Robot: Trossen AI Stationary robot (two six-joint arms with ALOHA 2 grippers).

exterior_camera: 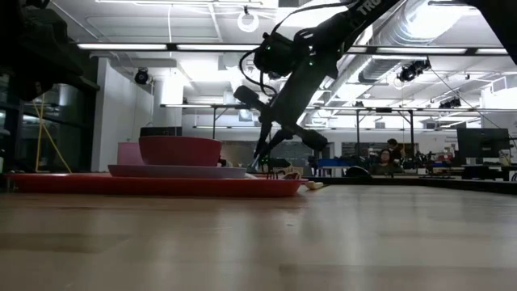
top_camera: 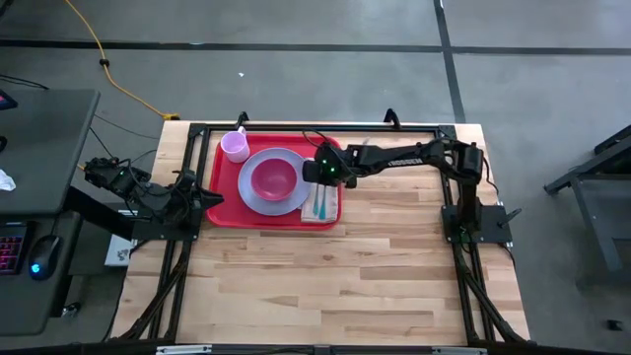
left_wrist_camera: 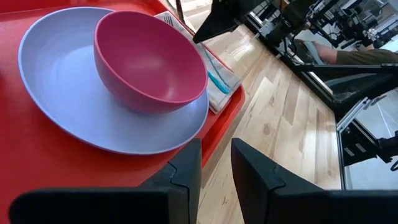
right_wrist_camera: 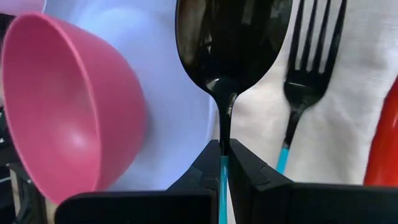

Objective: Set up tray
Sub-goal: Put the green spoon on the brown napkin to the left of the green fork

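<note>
- One red tray (top_camera: 223, 211) lies flat on the wooden counter (top_camera: 335, 276), near the far edge and toward its left side; its long axis runs along that far edge.
- On the tray sits a round lavender plate (top_camera: 252, 193), and on the plate stands a pink bowl (top_camera: 273, 177), which looks empty.
- At the tray's far left corner stands a pale pink cup (top_camera: 235, 146); its contents cannot be made out.
- Along the tray's right end lies a white napkin (top_camera: 326, 207), with a black fork (right_wrist_camera: 303, 74) with a teal handle end resting on it.
- Above that right end of the tray hangs the right end effector (top_camera: 320, 170), its fingers pinched tight on the thin handle of a black spoon (right_wrist_camera: 231, 43), whose bowl hangs over the plate's edge and the napkin, beside the fork.
- Just off the tray's left end sits the left end effector (top_camera: 197, 200), raised well above the rim, fingers part-way apart and holding nothing.
</note>
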